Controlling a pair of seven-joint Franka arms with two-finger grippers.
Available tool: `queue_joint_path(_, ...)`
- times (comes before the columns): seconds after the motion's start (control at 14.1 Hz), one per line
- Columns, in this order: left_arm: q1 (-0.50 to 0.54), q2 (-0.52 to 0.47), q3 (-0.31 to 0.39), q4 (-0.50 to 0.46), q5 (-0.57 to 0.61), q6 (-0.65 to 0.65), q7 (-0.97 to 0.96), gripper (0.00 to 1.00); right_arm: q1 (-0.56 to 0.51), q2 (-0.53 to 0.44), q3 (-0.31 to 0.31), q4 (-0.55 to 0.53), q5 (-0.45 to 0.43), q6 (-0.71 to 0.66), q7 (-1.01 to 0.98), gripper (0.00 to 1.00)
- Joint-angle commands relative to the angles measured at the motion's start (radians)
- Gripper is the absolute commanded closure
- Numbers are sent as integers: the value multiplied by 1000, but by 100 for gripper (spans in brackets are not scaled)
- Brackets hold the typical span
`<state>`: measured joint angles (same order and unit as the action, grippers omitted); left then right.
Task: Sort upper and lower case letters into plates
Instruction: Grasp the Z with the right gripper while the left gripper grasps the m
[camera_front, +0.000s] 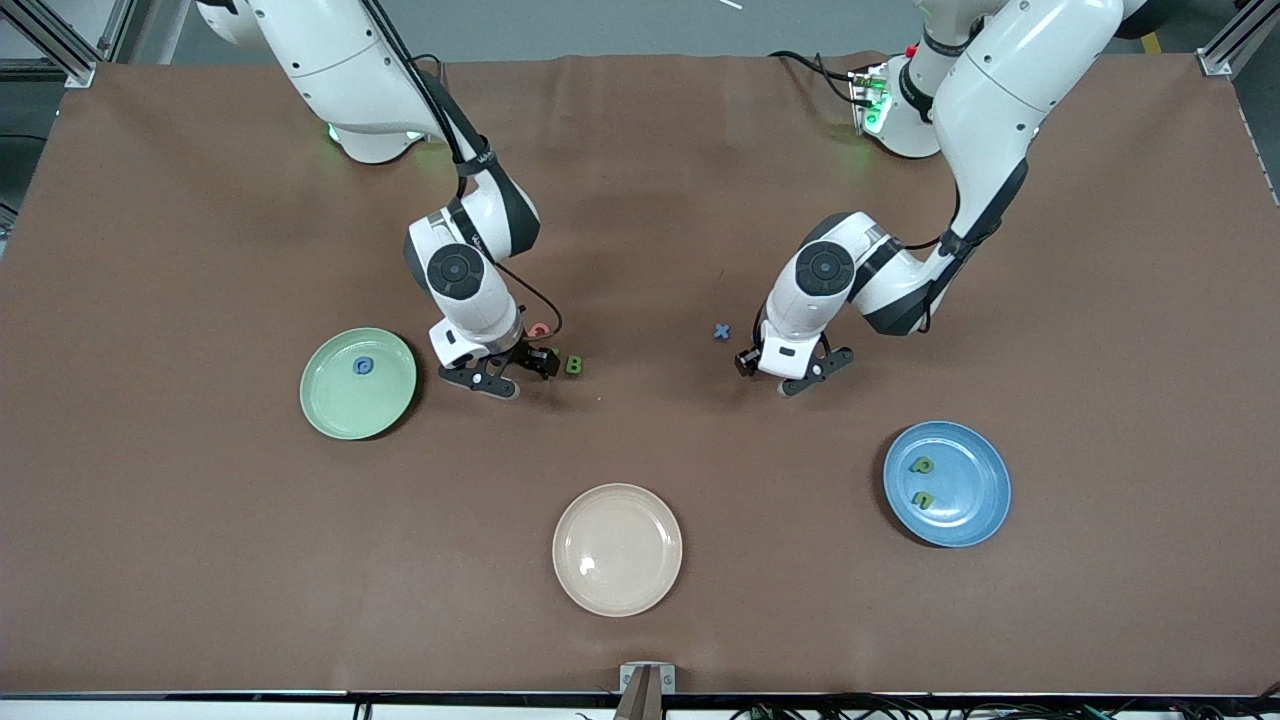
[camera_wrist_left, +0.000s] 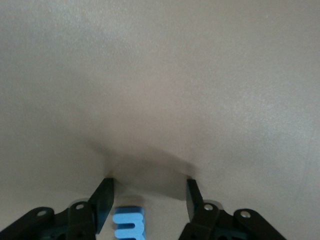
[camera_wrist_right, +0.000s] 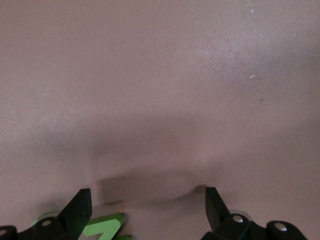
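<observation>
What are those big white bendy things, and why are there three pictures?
They are two robot arms with pincer hands, sorting tiny flat letters into plates. The big picture looks down from a high camera; the other two come from cameras on the wrists.

On the brown table lie a pale green round plate holding one blue letter, a blue round plate holding two small green letters, and a cream-beige round plate holding nothing. A green B, a red letter and a blue x wait on the table.

The left gripper is low around a blue m. The right gripper is open around a green letter. Nothing is lifted.
</observation>
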<state>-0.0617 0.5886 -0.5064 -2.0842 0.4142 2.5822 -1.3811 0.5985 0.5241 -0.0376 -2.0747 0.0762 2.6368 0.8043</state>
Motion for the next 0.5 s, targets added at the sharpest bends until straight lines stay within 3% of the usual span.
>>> queue_joint_path(0.0,-18,-59,5,-57,23,4,-59,34,24,23,-10,21,17,15,9,0)
queue_joint_path(0.42,-20,-78,3,-91,23,3,-62,39,61,36,-12,16,17,20,58,0)
